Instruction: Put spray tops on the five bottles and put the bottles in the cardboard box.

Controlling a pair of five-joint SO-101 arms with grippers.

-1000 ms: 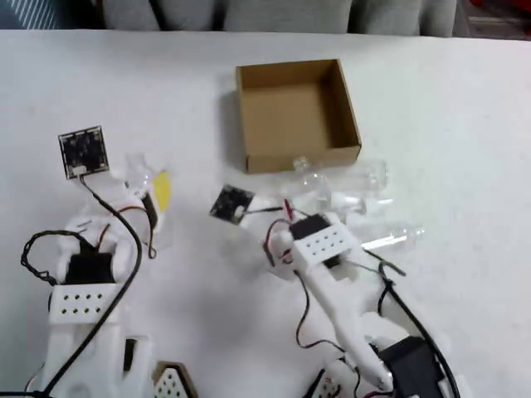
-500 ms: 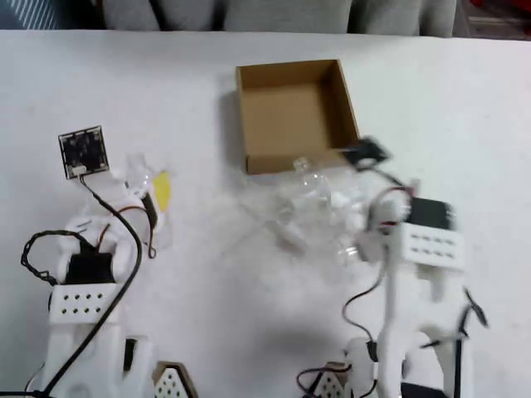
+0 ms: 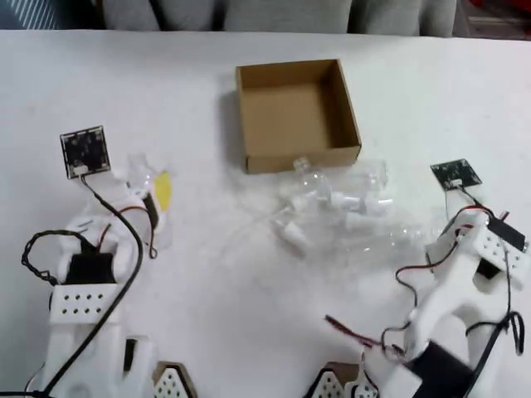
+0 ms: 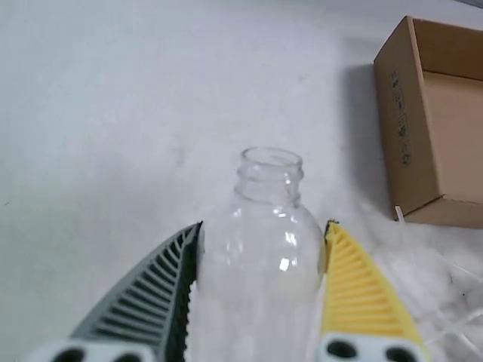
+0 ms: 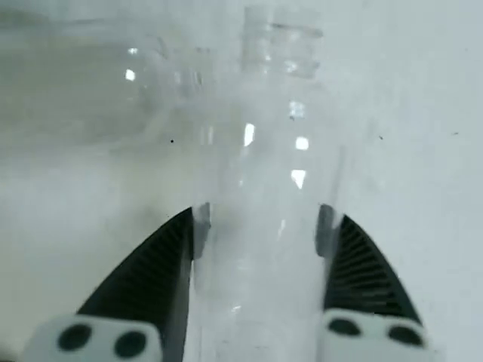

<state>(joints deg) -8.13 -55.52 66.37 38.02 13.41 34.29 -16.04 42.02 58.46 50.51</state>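
Observation:
My left gripper (image 4: pixel 260 226) is shut on a clear bottle (image 4: pixel 260 260) with an open neck and no spray top, held between its grey and yellow fingers (image 4: pixel 355 279). In the high view this gripper (image 3: pixel 146 186) and bottle (image 3: pixel 137 176) sit left of centre. My right gripper (image 5: pixel 260 215) holds another clear bottle (image 5: pixel 268 143) between its black fingers, at the right end of the pile (image 3: pixel 408 235). Several clear bottles and white spray tops (image 3: pixel 292 233) lie jumbled (image 3: pixel 332 199) just in front of the open, empty cardboard box (image 3: pixel 303 159).
The box (image 4: pixel 400 121) stands at the middle back of the white table. Both arm bases (image 3: pixel 79 303) occupy the front edge, with loose cables (image 3: pixel 33 249) trailing beside the left one. Bare table lies between the two arms.
The right arm swung from the middle of the table across the pile to its right side. The bottles and tops in the pile shifted. The left arm kept still.

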